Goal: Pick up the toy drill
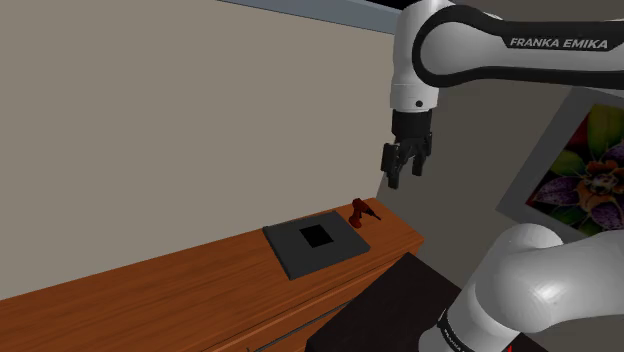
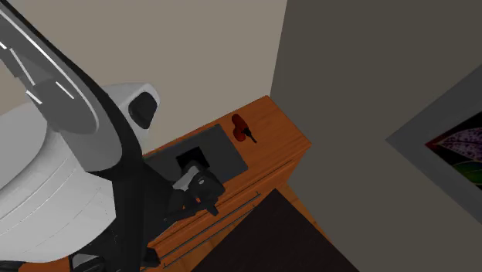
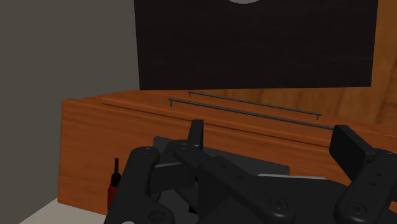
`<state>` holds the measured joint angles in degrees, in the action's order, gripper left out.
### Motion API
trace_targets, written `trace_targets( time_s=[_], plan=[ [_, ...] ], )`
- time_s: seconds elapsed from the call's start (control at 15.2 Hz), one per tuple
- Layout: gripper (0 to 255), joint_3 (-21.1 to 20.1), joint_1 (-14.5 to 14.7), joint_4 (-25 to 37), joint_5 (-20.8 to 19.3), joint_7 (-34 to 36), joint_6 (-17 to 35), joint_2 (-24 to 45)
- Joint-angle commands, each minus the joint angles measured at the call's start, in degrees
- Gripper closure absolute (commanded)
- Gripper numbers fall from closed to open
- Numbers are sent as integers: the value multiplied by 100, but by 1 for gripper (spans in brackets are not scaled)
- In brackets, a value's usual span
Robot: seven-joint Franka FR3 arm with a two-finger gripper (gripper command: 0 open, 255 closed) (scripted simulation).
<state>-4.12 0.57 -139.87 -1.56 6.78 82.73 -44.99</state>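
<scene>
The gripper (image 3: 272, 137) is filling the wrist view's foreground, and its two black fingers (image 3: 196, 131) are standing well apart with nothing between them, so the hand is released and carrying nothing.

The toy drill (image 1: 358, 213) is showing dark red with a black tip. It is sitting on the top of a wooden cabinet (image 1: 180, 290), near the corner where that top is meeting the grey wall. In the second exterior view the toy drill (image 2: 242, 127) is lying just beside the far corner of a dark grey slab (image 2: 224, 154), apart from it by a thin strip of wood. In the wrist view the toy drill (image 3: 114, 181) is peeking out beside the gripper's linkage, outside the fingers.

The dark grey slab (image 1: 290, 252) is lying flat on the cabinet top and is carrying a black square (image 1: 316, 236) in its middle. Thin grey bar handles (image 3: 254, 102) are running along the cabinet's front.

In the shoulder view the gripper (image 1: 404, 180) is hanging in the air high above the cabinet top, well apart from the drill, pointing downward. The white arm (image 1: 560, 290) is rising from the black stand (image 1: 390, 305) at the shoulder view's lower right. A framed flower picture (image 1: 585, 165) is hanging on the grey wall behind the arm.
</scene>
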Motion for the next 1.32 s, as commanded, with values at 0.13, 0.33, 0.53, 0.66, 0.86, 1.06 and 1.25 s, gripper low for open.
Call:
trace_targets(
  time_s=[0.13,0.33,0.53,0.66,0.86,1.06,1.25],
  plan=[
    [0,166,-80,-196,-149,-163,356,120],
    [0,416,-212,-434,-364,-398,908,370],
    [0,670,-344,-601,-567,-619,1477,706],
    [0,837,-431,-670,-691,-762,1863,975],
    [0,1083,-559,-710,-850,-974,2444,1444],
    [0,1326,-667,-671,-972,-1185,3016,1980],
    [0,1557,-759,-556,-1037,-1407,3566,2572]
  ],
)
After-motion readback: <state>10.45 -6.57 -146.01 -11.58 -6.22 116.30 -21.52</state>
